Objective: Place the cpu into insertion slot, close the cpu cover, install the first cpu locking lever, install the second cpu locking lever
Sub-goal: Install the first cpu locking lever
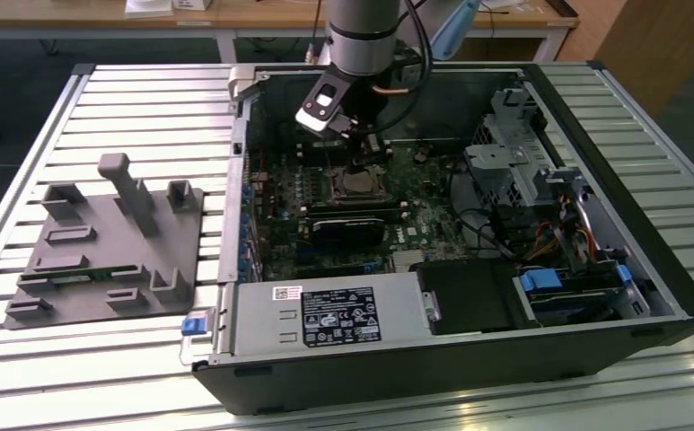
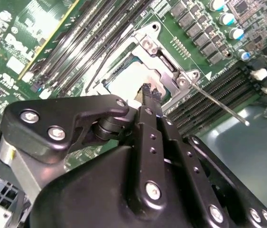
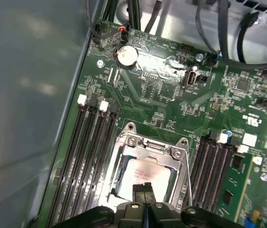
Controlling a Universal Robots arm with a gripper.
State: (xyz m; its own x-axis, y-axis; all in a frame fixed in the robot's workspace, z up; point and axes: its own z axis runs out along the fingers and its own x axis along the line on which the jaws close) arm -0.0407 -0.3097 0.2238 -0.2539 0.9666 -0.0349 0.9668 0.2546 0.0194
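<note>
– Where's the cpu (image 3: 145,172)?
– In the insertion slot (image 1: 357,182), grey top up. The cpu cover (image 3: 148,146) looks down over it. Frame goes all round, chip shows thru the window.
– And the pincer?
– The gripper (image 3: 145,187) has its two fingers pressed together, nothing between them. The tips sit right at the cover's edge, by the chip. Can't tell if they touch.
– So what's it doing?
– Prob the cover or lever part, I think. One thin lever (image 2: 218,103) sticks out sideways in the second wrist view, not hooked.
– How to do it well?
– Push slow & straight, on the metal frame, not on the chip. Keep the frame flat so the cpu can't tip.
– Much room?
– Not a lot. Long memory slots (image 3: 88,156) run close on both sides of the socket, w/ white clips. The case wall (image 3: 24,95) stands up just past them on one side. Cables (image 3: 214,23) hang at the board's far edge, well apart from the fingers. Above is open, so up is the safe way.
</note>
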